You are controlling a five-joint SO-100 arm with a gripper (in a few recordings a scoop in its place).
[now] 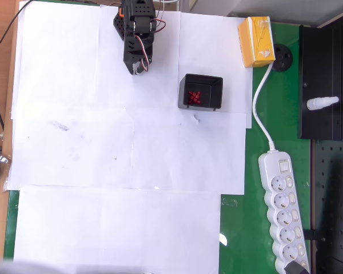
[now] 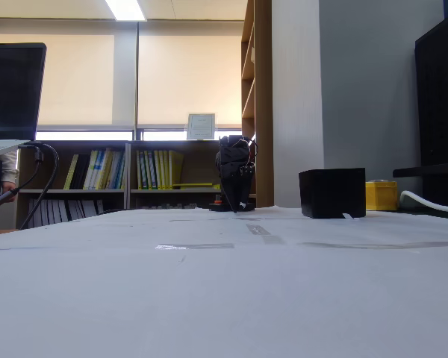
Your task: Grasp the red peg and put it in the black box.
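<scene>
Overhead view: end effector folded (opening unclear), black box holding red pegs.

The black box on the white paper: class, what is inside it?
In the overhead view the black box holds a bunch of small red pegs on its dark floor. In the fixed view its front wall hides the inside.

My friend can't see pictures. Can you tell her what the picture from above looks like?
A small square black box holding a bunch of tiny red pegs sits on white paper sheets covering a green table. A folded black robot arm's gripper rests to its left, apart from it; a yellow carton and a white power strip lie on the right.
</scene>
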